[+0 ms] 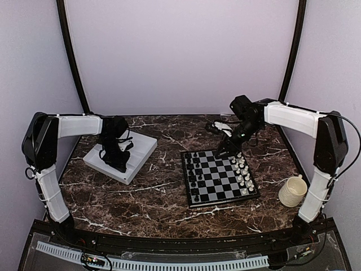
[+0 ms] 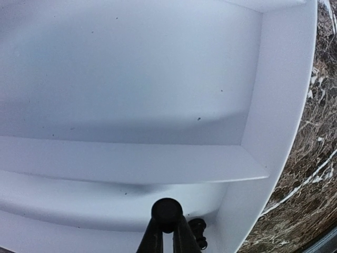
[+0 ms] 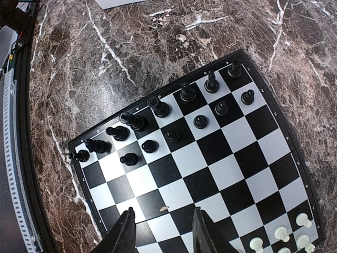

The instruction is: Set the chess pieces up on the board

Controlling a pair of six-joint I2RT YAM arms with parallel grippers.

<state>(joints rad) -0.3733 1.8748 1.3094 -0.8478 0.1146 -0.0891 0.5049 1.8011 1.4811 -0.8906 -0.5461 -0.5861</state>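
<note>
Fetching pieces from the white tray (image 2: pixel 279 105) is the step in hand. The left gripper (image 2: pixel 167 225) is down in a corner of one of its two compartments, fingers pinched tight on a round-headed black piece (image 2: pixel 167 212), a pawn by the look of it. One more small black piece (image 2: pixel 198 231) lies just beside it, and nothing else shows in the tray. The tray sits at the left of the table (image 1: pixel 152 197), well apart from the board (image 3: pixel 210 179) in the middle.

On the board I count fourteen black men (image 3: pixel 172 135): eight in the left edge row and six in the row beside it, whose near end has two bare squares. The white men (image 3: pixel 281 233) line the right side; their number cannot be told. The right gripper (image 3: pixel 166 227) hangs over the board's far right part, fingers spread, holding nothing. One cup (image 1: pixel 293 191) stands at the right.

The next move calls for a straight lift clear of the tray wall, a carry rightward, and an upright set-down on a bare square.
</note>
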